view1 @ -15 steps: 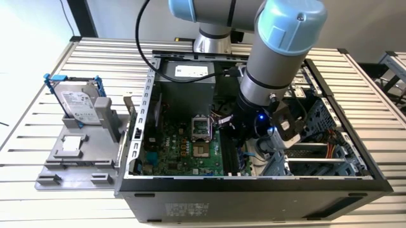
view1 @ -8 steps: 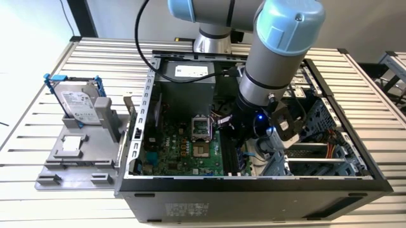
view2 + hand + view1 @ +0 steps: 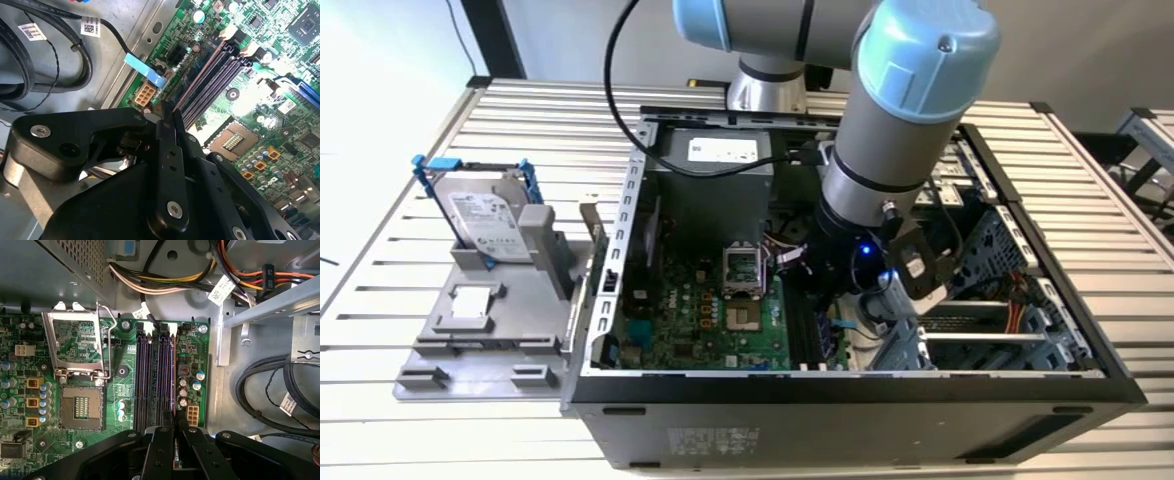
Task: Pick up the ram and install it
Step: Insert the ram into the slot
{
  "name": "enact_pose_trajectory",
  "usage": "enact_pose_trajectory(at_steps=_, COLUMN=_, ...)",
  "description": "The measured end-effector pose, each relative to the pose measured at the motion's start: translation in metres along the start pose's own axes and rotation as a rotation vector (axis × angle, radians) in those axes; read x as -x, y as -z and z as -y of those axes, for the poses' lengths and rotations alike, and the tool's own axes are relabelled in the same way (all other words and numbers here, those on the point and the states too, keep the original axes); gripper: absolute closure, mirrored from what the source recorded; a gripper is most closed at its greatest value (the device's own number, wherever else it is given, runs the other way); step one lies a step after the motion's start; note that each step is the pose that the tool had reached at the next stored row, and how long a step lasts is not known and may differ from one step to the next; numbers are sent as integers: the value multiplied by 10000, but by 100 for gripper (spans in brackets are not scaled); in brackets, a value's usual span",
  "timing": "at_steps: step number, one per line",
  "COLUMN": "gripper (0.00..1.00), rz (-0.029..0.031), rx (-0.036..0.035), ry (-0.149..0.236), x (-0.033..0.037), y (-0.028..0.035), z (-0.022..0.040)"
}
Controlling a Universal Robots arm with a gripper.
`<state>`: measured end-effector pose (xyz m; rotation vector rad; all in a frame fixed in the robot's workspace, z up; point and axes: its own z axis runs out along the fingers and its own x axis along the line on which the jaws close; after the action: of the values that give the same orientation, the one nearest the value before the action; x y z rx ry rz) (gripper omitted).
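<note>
Exterior view: the arm [image 3: 907,110] reaches down into an open computer case [image 3: 854,385] that lies on a slatted worktop [image 3: 400,430]. The claw [image 3: 834,300] sits low inside the case, over the green motherboard [image 3: 707,320], near the edge toward the exterior view's right. Outside the case, on the exterior view's left, a grey holder [image 3: 480,340] carries a hard drive [image 3: 487,225] in a blue-handled frame and a small square silver chip [image 3: 471,303].

Both wrist views show the black claw fingers [image 3: 161,452] drawn close together, pinching the ram [image 3: 175,452] between them. Only its thin edge shows: a dark, narrow strip standing on edge between the pads, with a reddish-brown tint along its side in the second wrist view [image 3: 195,82]. There it runs from the fingers [image 3: 167,150] along the first of the dark slots [image 3: 220,75], right at the slot; whether it is seated I cannot tell. In the first wrist view the ram lines up with the slots [image 3: 155,380], on the side nearest the row of capacitors [image 3: 183,390] and the white connector [image 3: 192,415].

Beside the slots, the CPU socket [image 3: 80,407] lies bare with its metal frame [image 3: 77,345] flipped open. Bundled cables [image 3: 165,285] cross the case wall beyond the board's edge, and thick black cables [image 3: 270,390] loop on the grey floor beside it.
</note>
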<state>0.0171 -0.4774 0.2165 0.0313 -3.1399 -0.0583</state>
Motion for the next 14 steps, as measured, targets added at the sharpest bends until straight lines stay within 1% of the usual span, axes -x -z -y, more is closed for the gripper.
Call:
enact_pose_trajectory(at_steps=9, gripper=100, rz=1, rx=2, ry=-2, x=-3, y=4, z=-1)
enact_pose_trajectory(at_steps=10, gripper=100, rz=-1, rx=2, ry=-1, x=-3, y=15, z=-1)
enact_pose_trajectory(at_steps=11, gripper=100, rz=-4, rx=0, ry=-2, x=-3, y=39, z=-2)
enact_pose_trajectory(at_steps=13, gripper=100, rz=-7, rx=-6, ry=-2, x=-3, y=111, z=-5)
enact_pose_trajectory(at_steps=14, gripper=100, rz=-8, rx=-9, ry=-2, x=-3, y=135, z=-7)
